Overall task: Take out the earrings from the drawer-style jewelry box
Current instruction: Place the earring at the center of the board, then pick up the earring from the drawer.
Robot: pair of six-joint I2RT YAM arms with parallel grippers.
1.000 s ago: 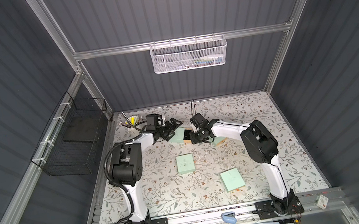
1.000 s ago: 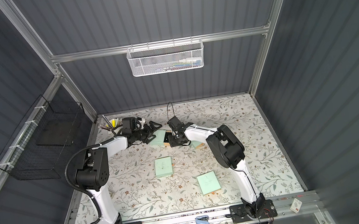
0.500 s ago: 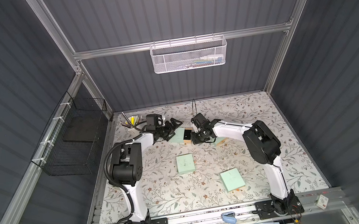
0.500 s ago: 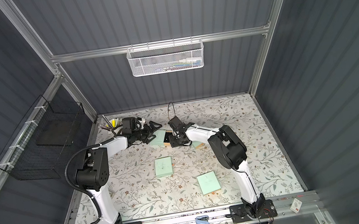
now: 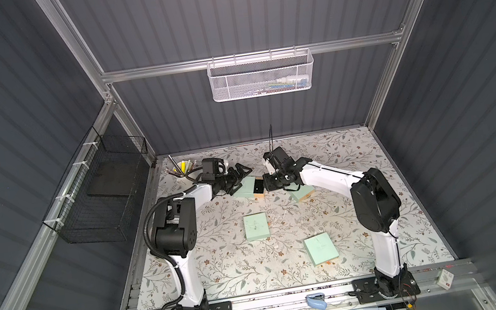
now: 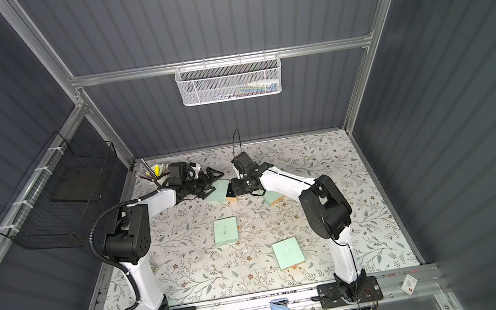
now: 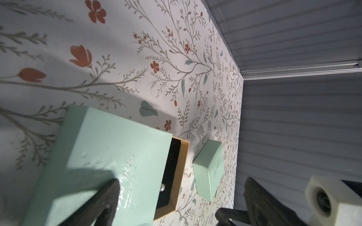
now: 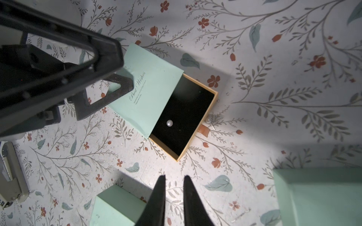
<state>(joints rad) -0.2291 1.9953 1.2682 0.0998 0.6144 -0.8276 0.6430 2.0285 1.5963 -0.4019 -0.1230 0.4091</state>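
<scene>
One earring [image 8: 169, 123] in drawer [image 8: 188, 105]; left gripper [image 7: 182, 181] spread wide; right gripper [image 8: 174, 177] slightly parted.

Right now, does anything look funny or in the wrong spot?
Yes. One pearl earring sits on the black lining of the half-open drawer, but what looks like its twin lies outside on the flowery mat, right beside the drawer's orange pull tab. The pair is split up.

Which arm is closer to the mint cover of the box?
Left. One of the left fingers lies over the mint cover. The right fingers hover by the pulled-out drawer, off the cover.
</scene>
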